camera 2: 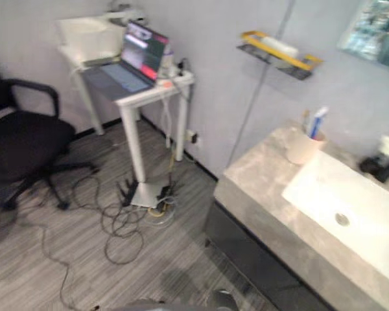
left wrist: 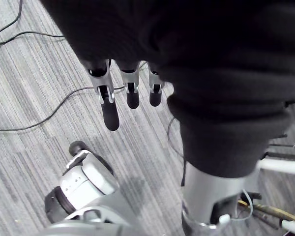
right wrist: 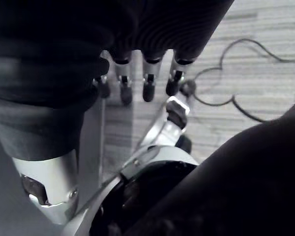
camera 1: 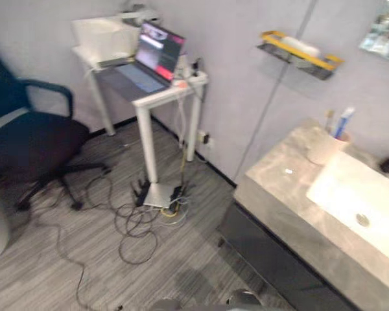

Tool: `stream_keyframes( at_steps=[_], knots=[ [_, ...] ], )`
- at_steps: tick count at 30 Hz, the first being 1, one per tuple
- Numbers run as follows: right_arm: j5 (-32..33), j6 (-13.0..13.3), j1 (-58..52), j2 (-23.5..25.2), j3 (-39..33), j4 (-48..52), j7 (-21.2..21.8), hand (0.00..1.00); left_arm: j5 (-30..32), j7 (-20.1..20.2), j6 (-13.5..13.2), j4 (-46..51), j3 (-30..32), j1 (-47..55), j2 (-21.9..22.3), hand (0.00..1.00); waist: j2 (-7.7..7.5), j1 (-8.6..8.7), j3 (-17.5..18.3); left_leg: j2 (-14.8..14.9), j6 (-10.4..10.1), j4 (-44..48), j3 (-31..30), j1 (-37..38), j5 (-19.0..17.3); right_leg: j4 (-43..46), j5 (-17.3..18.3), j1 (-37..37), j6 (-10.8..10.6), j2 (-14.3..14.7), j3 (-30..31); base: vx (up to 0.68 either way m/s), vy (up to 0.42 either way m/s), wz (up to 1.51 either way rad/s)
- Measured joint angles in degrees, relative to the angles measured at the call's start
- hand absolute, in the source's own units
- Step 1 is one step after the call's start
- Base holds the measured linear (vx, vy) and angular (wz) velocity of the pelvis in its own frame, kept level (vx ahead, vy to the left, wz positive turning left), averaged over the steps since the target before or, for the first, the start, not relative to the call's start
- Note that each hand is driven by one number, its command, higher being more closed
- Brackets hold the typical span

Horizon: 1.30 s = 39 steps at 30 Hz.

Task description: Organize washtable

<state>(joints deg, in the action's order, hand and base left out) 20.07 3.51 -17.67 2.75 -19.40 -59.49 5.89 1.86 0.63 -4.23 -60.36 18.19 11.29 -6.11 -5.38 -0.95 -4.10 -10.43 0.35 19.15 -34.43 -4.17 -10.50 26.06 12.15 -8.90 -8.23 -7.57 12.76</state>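
A plain pale grey wall [camera 1: 246, 84] is running across the top of the frame. A grey striped carpet floor [camera 1: 71, 259] is spreading over the lower left. A small white table with square legs [camera 1: 144, 139] is standing against the wall at the upper left. A dark blue swivel office chair [camera 1: 26, 146] is sitting at the left edge. A yellow-edged wall shelf [camera 1: 298, 55] is hanging at the upper right. A grey stone counter [camera 1: 279, 188] with a white rectangular basin [camera 1: 350, 188] is filling the lower right.
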Motion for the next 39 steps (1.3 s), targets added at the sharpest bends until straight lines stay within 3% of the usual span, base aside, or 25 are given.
stream_keyframes(
  at_steps=[1, 2, 3, 4, 5, 6, 10, 13, 15, 17, 18, 19, 20, 21, 22, 23, 24, 25, 26, 27, 29, 30, 31, 34, 39],
  knots=[
    [0.0, 0.0, -0.2, 0.3, 0.0, 0.0, 0.0, 0.0, 0.0, 0.0, -0.1, 0.4, 0.0, 0.0, -0.1, 0.0, -0.55, 0.06, 0.2, -0.8, -0.3, 0.1, -1.0, 0.0, -0.2, -3.0, -1.5, 1.1, 1.0, -0.9, -2.1, 0.2, -0.292, 1.32],
    [-0.4, 0.0, 0.1, -0.2, -0.2, 0.2, 0.1, 0.0, 0.0, -0.6, -0.1, 0.6, -0.1, -0.3, 0.3, 0.0, -0.08, -0.5, 0.3, -0.2, -1.0, -0.4, -1.9, -0.2, -1.1, -5.5, 0.7, 3.5, 0.8, -2.1, -6.1, 0.14, -0.318, 1.31],
    [-0.5, 0.2, 0.3, -1.0, -0.4, 0.7, 0.2, 0.0, -0.1, -0.9, -0.1, 0.5, 0.0, -0.6, 1.1, 0.0, 0.53, -0.45, 0.2, 3.1, -0.3, -0.5, 1.5, -1.7, -2.1, -6.7, 0.9, 4.9, 1.2, -1.9, -10.2, 0.11, -0.37, 1.49],
    [-0.5, 0.5, 0.6, -1.7, -0.6, 1.0, -0.1, 0.0, -0.2, -0.9, -0.1, 0.2, 0.0, -0.8, 1.7, 0.0, 1.8, 0.25, 0.1, 5.5, -1.0, -0.2, 4.3, -2.6, -1.7, -6.8, 1.2, 5.7, 1.8, -1.7, -13.3, 0.04, -0.279, 1.27],
    [-0.6, 0.4, 0.7, -2.4, -0.5, 1.1, 0.0, 0.0, -0.3, -0.9, -0.1, 0.0, -0.1, -0.9, 2.2, 0.0, 2.74, 0.28, -0.1, 6.9, -2.3, -0.4, 5.5, -3.1, -0.7, -6.7, 1.4, 6.4, 2.1, -1.4, -14.9, 0.03, -0.185, 1.32],
    [-0.7, 0.5, 1.3, -3.5, -0.5, 0.6, -0.1, 0.0, -2.3, -0.9, -0.1, 0.0, -0.1, -0.7, 3.0, 0.0, 3.89, 0.14, -0.2, 7.6, -5.3, -1.2, 6.7, -3.6, 0.8, -6.4, 2.2, 7.9, 2.4, -1.4, -17.9, 0.02, -0.091, 1.05],
    [-1.7, 0.6, 3.4, -3.1, -0.4, -0.7, -0.7, 0.0, -6.4, -0.7, -0.6, 0.1, -0.1, -0.3, 2.6, 0.0, 3.18, -0.38, -0.2, 7.5, -5.3, -1.9, 10.4, -4.1, 4.1, -6.2, 3.4, 9.8, 2.8, -1.3, -21.2, -0.02, -0.065, 0.76],
    [-1.3, 0.7, 4.4, -2.9, -0.5, -1.0, -0.9, 0.0, -6.4, -0.8, -0.6, -0.4, -1.5, -0.5, 1.6, 0.0, 2.97, 0.33, -0.5, 7.5, -6.1, -7.6, 7.6, -3.9, 8.4, -7.0, 4.9, 9.8, 3.4, -0.9, -23.8, -0.15, -0.052, 0.58],
    [-1.4, 1.0, 4.5, -2.9, -0.5, -0.9, -1.0, 0.0, -6.4, -0.8, -0.6, -0.8, -2.4, -1.4, 1.3, 0.0, 3.08, 0.18, -1.2, 8.1, -4.7, -11.3, 7.6, -4.2, 9.6, -7.6, 5.2, 10.5, 3.5, -0.7, -26.5, -0.18, -0.065, 1.23],
    [-1.7, 1.1, 5.0, -2.7, -0.5, -0.6, -1.2, 0.0, -6.4, -0.7, -0.6, -0.5, -2.3, -1.4, 1.3, 0.0, 2.99, 0.26, -1.9, 9.2, -2.0, -12.7, 12.9, -5.0, 8.9, -8.9, 5.3, 12.9, 3.8, -0.8, -29.3, -0.14, -0.014, 1.59],
    [-2.2, 1.2, 5.0, -2.7, -0.6, -0.6, -1.2, 0.0, -6.7, -0.8, -0.7, -0.4, -2.3, -1.7, 1.3, 0.0, 2.28, 0.34, -1.9, 9.9, -1.7, -9.1, 19.7, -7.3, 9.0, -8.8, 5.0, 14.1, 4.6, -2.5, -32.8, -0.08, 0.094, 1.39],
    [-2.4, 1.3, 5.0, -2.9, -0.6, -0.8, -1.2, 0.0, -7.0, -0.8, -0.7, -0.4, -2.3, -1.9, 1.4, 0.0, 2.5, 0.25, -2.0, 10.6, -1.4, -5.4, 25.0, -9.2, 8.8, -8.2, 5.0, 14.4, 4.4, -3.2, -35.1, -0.05, 0.172, 1.59],
    [-2.7, 1.3, 5.3, -3.4, -0.8, -1.0, -1.2, 0.0, -7.9, -0.9, -0.7, -0.4, -2.3, -1.9, 1.7, 0.0, 3.02, 0.03, -2.3, 12.4, 0.4, 3.8, 36.2, -11.4, 7.8, -6.6, 5.2, 14.9, 4.3, -4.3, -38.5, 0.01, 0.169, 1.42],
    [-2.7, 1.1, 6.2, -3.7, -1.3, -0.9, -1.2, 0.0, -8.0, -1.0, -0.6, -0.5, -2.4, -1.5, 1.8, 0.0, 4.88, 0.56, -3.1, 13.9, 3.3, 6.4, 44.7, -11.9, 5.3, -3.2, 5.9, 14.9, 3.8, -3.4, -39.6, 0.03, 0.13, 1.55],
    [-2.8, 1.1, 7.3, -4.2, -2.1, -1.5, -1.2, 0.0, -8.3, -0.9, -0.6, -0.3, -2.9, -1.9, 1.4, 0.0, 5.18, 0.96, -4.4, 13.0, 4.1, 5.5, 43.5, -12.6, 6.4, -1.9, 6.8, 13.6, 5.4, -3.2, -37.3, -0.04, 0.084, 1.91],
    [-3.0, 0.5, 8.3, -3.3, -2.5, -3.5, -1.3, 0.0, -8.3, -0.8, -0.7, -1.2, -3.1, -3.4, 0.7, 0.0, 3.04, 2.57, -3.9, 9.5, 4.1, -3.2, 39.5, -11.2, 11.1, -8.9, 6.6, 12.5, 8.4, -0.1, -33.1, -0.04, 0.059, 1.98],
    [-3.1, 0.6, 8.5, -2.9, -2.6, -4.0, -1.4, 0.0, -8.1, -0.7, -0.6, -1.8, -3.0, -4.5, -0.1, 0.0, 2.62, 3.8, -4.4, 9.8, 4.1, -0.7, 43.6, -11.5, 9.0, -11.7, 3.2, 13.6, 8.6, 0.1, -33.7, 0.0, 0.038, 1.99],
    [-3.8, 1.0, 8.6, -2.8, -2.9, -4.8, -1.8, 0.0, -7.6, -1.0, 0.1, -3.4, -3.7, -4.7, -0.7, 0.0, 2.46, 2.46, -4.6, 14.1, 4.4, 9.8, 52.7, -10.1, 1.6, -12.0, 1.2, 14.9, 4.6, -1.8, -37.9, 0.07, 0.058, 1.64],
    [-4.4, 1.1, 8.7, -3.3, -3.6, -4.3, -1.8, 0.0, -7.1, -1.6, 0.1, -4.6, -4.5, -3.9, -0.3, 0.0, 3.78, 2.78, -5.2, 16.4, 1.9, 7.2, 56.1, -5.6, -1.6, -11.3, 1.0, 16.3, 4.0, -2.4, -41.7, 0.05, 0.102, 1.41],
    [-4.7, 1.1, 9.1, -3.6, -4.5, -4.2, -1.9, 0.0, -6.2, -1.7, 0.5, -4.9, -5.4, -4.1, 0.1, 0.0, 4.65, 3.43, -5.5, 15.1, 2.4, 4.9, 56.6, -4.7, -1.9, -11.1, 1.0, 16.9, 3.8, -2.5, -43.6, 0.02, 0.176, 1.49],
    [-5.2, 0.8, 9.0, -3.7, -5.5, -4.6, -1.8, 0.0, -4.7, -1.4, 0.7, -4.9, -6.8, -3.9, -0.4, 0.0, 4.84, 3.01, -5.7, 11.0, 3.8, -1.0, 54.9, -3.0, 0.4, -12.0, 1.2, 18.3, 3.3, -4.4, -47.7, 0.01, 0.164, 1.19],
    [-5.5, 0.5, 9.0, -3.5, -5.6, -4.5, -1.8, 0.0, -4.0, -0.6, 0.8, -5.1, -6.8, -3.6, -0.5, 0.0, 4.13, 3.12, -5.2, 8.2, 4.4, -4.4, 52.5, -1.7, 2.7, -12.9, 1.1, 19.7, 3.5, -5.1, -49.4, -0.02, 0.124, 1.12],
    [-5.7, 0.3, 8.9, -3.7, -5.6, -4.6, -1.8, 0.0, -3.4, -0.4, 1.1, -5.5, -7.5, -3.6, -0.6, 0.0, 4.61, 3.17, -4.4, 6.3, 5.3, -7.5, 50.1, -1.3, 4.8, -12.9, 0.9, 19.8, 3.7, -5.9, -50.6, -0.03, 0.118, 1.09],
    [-7.4, -0.1, 8.9, -3.9, -5.6, -4.5, -1.5, 0.0, -3.4, 0.7, 1.2, -6.5, -9.2, -3.3, -0.7, 0.0, 5.09, 3.05, -3.9, 3.4, 5.9, -14.1, 45.9, 0.2, 8.5, -9.8, 1.0, 19.1, 3.6, -7.8, -52.2, -0.1, 0.087, 0.84],
    [-9.3, -0.4, 8.8, -4.0, -5.2, -4.6, -1.8, 0.0, -4.4, 1.7, 1.5, -6.7, -9.3, -2.3, -0.8, 0.0, 5.07, 2.52, -3.4, 1.8, 4.8, -16.5, 42.9, 0.4, 9.9, -9.6, 1.7, 20.1, 2.4, -8.3, -54.0, -0.13, -0.001, 0.45]
  ],
)
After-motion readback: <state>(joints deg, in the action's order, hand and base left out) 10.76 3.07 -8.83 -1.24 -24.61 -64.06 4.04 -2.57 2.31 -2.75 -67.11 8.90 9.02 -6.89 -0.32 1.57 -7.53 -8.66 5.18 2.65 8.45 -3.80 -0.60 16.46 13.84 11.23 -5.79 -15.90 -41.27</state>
